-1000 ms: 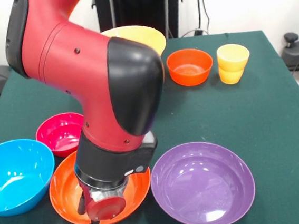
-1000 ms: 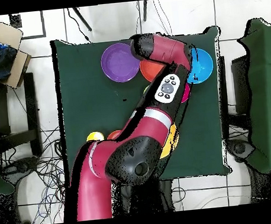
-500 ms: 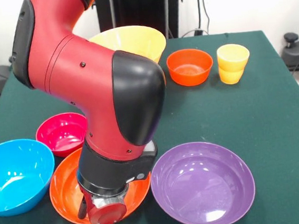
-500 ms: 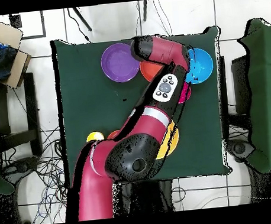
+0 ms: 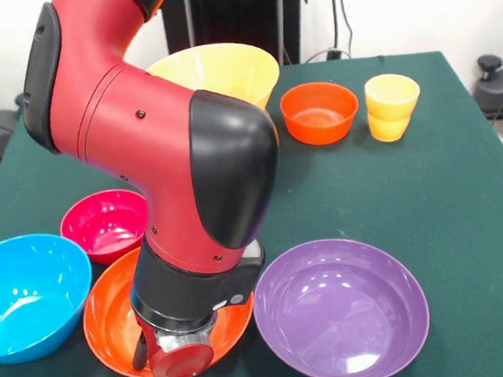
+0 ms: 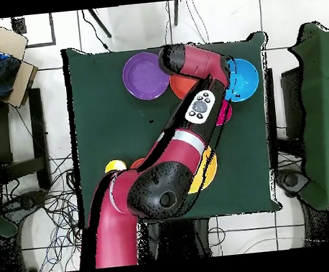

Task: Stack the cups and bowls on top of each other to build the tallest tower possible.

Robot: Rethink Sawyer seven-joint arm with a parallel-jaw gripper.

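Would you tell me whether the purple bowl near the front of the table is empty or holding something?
Empty. The purple bowl sits upright on the green cloth, and its whole inner floor shows bare with only light glints; nothing is nested in it.

White tiled floor (image 6: 62,238), tangled cables (image 6: 51,203), cardboard box (image 6: 4,52).

A robotics lab or test room. A red and black arm (image 5: 155,162) works over a tabletop (image 5: 469,221) draped in dark green cloth, set with plain plastic bowls (image 5: 341,309) and cups (image 5: 392,106) like test props. From above, the tabletop stands on a pale tiled floor (image 6: 49,102) with loose black cables (image 6: 47,203) trailing across it. More green-covered tables (image 6: 324,112) stand to either side, and an open cardboard box (image 6: 4,52) sits at one corner. White walls (image 5: 394,5) and dark equipment (image 5: 234,12) stand behind.
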